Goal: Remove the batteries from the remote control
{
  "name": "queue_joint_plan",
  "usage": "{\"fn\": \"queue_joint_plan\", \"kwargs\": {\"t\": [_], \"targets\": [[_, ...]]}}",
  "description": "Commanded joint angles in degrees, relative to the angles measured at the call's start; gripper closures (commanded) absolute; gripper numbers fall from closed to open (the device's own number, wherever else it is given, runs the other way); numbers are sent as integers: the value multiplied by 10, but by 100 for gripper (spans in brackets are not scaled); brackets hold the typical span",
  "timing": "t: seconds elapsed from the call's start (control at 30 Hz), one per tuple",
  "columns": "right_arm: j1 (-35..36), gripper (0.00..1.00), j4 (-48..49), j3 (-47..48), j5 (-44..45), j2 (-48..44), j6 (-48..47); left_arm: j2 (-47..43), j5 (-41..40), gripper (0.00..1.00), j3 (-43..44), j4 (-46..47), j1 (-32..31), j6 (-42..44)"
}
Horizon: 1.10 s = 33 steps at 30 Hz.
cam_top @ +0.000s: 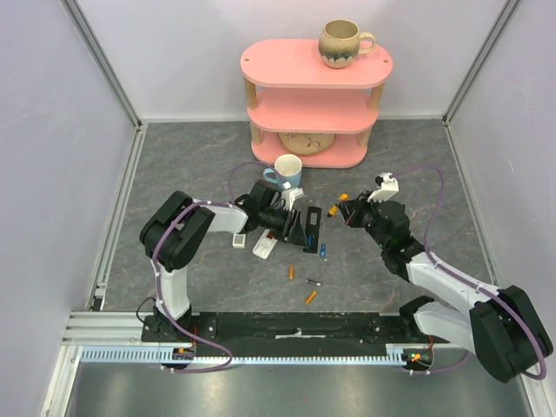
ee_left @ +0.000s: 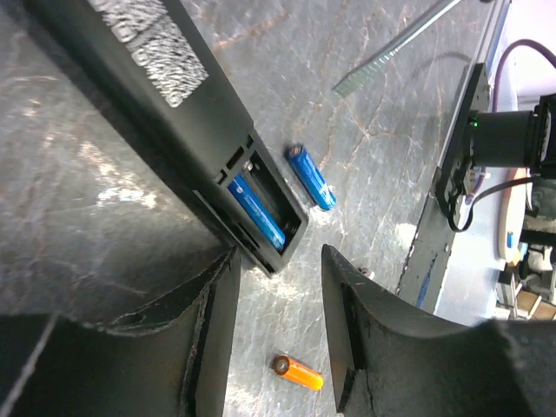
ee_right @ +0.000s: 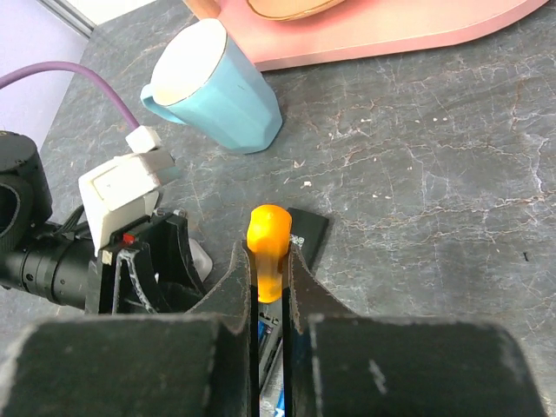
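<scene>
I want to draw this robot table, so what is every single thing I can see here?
shelf: one, pink, three tiers, at the back
mug: one, beige, on the shelf's top
round thing: one, tan, bottom tier
cup: one, light blue, on the table before the shelf
remote: one, black, battery bay open, centre
blue batteries: two, one in the remote, one beside it
orange batteries: two, loose on the table
silvery battery: one, between the orange ones
white pieces: two, beside the remote
screwdriver: one, orange handle, gripped
left gripper: one, black, at the remote's open end
right gripper: one, black, shut on the screwdriver
</scene>
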Motion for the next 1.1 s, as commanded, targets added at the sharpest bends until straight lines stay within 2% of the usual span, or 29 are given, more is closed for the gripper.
{"fn": "queue_joint_plan", "kwargs": {"t": [0.0, 0.47, 0.7, 0.9, 1.07], "targets": [[-2, 100, 2, -5, -7, -14, -9, 16, 28, 51, 9, -15, -7, 20], [12, 100, 126, -39, -79, 73, 52, -2, -21, 53, 3, -10, -6, 23], [17, 100, 181, -52, -80, 131, 71, 1, -21, 53, 8, -16, -5, 26], [16, 100, 191, -56, -69, 140, 77, 3, -19, 55, 9, -18, -5, 27], [18, 100, 239, -80, -55, 164, 113, 10, -7, 57, 14, -18, -5, 26]]}}
